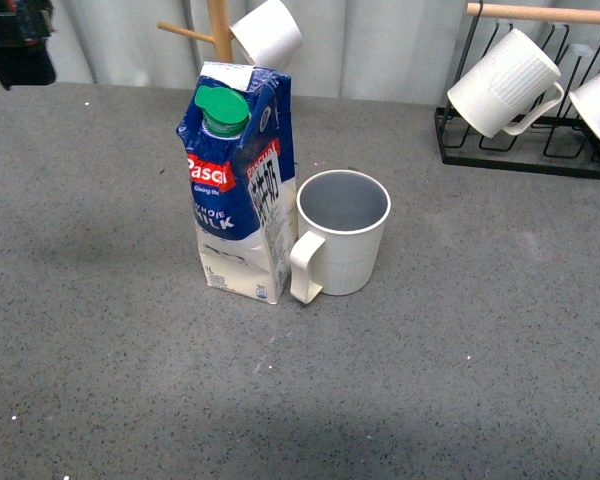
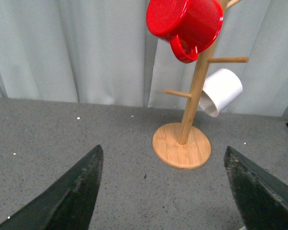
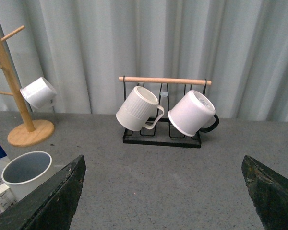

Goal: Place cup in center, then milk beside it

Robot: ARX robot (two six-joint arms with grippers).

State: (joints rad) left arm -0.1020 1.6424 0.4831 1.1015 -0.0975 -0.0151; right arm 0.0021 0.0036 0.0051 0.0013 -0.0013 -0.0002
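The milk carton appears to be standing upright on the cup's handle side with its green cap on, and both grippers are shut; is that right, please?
Not quite: both grippers are open. The left gripper and the right gripper show jaws spread wide in their wrist views. The front view confirms the rest: the milk carton stands capped beside the cup, on its handle side.

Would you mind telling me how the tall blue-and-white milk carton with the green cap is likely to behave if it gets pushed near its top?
The tall blue-and-white milk carton stands high on a narrow base, so it would probably tip rather than slide. Its lower panels look dented, suggesting soft card that may buckle. The cream ribbed mug appears to touch it and may brace that side.
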